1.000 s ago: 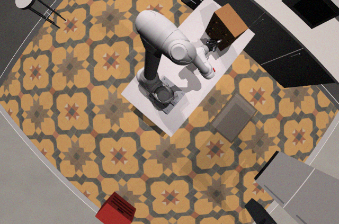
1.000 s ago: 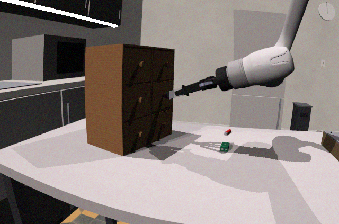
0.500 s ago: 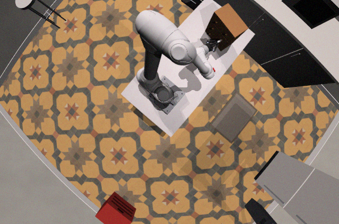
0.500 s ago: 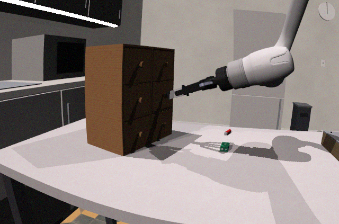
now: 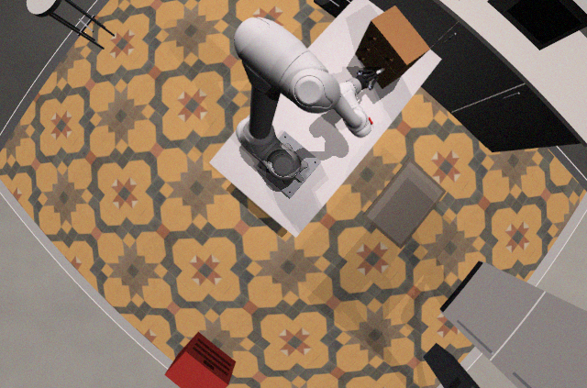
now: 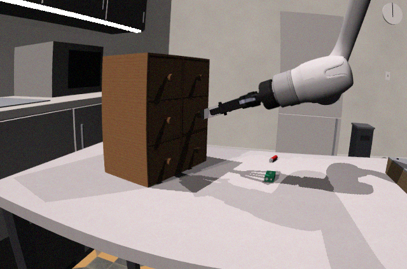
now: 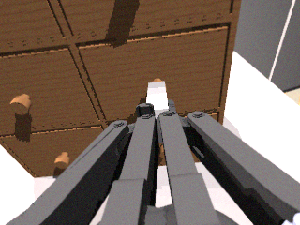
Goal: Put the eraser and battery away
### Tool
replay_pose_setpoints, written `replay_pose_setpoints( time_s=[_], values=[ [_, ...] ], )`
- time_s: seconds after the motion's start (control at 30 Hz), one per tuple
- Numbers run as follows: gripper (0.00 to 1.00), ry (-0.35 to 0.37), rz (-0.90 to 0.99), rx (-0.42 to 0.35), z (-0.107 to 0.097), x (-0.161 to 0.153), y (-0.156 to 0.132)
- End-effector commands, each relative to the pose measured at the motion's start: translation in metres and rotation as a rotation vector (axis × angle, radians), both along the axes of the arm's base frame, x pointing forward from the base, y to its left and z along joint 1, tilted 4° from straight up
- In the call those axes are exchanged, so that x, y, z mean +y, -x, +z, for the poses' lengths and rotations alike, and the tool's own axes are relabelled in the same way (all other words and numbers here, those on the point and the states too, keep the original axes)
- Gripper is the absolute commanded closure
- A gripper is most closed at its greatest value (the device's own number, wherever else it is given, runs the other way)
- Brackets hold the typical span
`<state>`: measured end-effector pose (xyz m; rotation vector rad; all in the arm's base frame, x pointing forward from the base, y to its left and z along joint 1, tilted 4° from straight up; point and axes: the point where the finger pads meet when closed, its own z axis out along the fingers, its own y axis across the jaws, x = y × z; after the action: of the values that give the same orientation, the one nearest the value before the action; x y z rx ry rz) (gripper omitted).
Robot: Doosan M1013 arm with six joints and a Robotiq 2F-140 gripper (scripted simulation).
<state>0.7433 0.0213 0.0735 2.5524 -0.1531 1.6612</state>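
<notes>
Pointing its pale fingertips at the right middle drawer (image 6: 194, 105) (image 7: 187, 70) of the chest (image 5: 400, 35) (image 6: 124, 114) (image 7: 227, 70), the claw (image 5: 378, 74) (image 6: 206, 113) (image 7: 157, 95) is pinched to its narrowest with nothing gripped, its tips right by that drawer's knob (image 7: 157, 81), though whether they touch it cannot be told. The chest stands upright on the table (image 5: 296, 213) (image 6: 229, 220), and its drawer fronts look flush. A red cylinder (image 5: 371, 121) (image 6: 273, 158) and a green block (image 6: 269, 176) lie near each other before it; where the eraser and nine-volt are cannot be told.
</notes>
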Motion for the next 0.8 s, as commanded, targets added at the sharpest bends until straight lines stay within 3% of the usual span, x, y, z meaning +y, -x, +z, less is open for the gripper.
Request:
replay_pose_setpoints(
  time_s=[0.0,0.3,0.77],
  values=[
    [1.00,0.000,0.000,0.000,0.000,0.000,0.002],
    [1.00,0.000,0.000,0.000,0.003,0.005,0.039],
    [1.00,0.000,0.000,0.000,0.008,0.008,0.060]
  ],
)
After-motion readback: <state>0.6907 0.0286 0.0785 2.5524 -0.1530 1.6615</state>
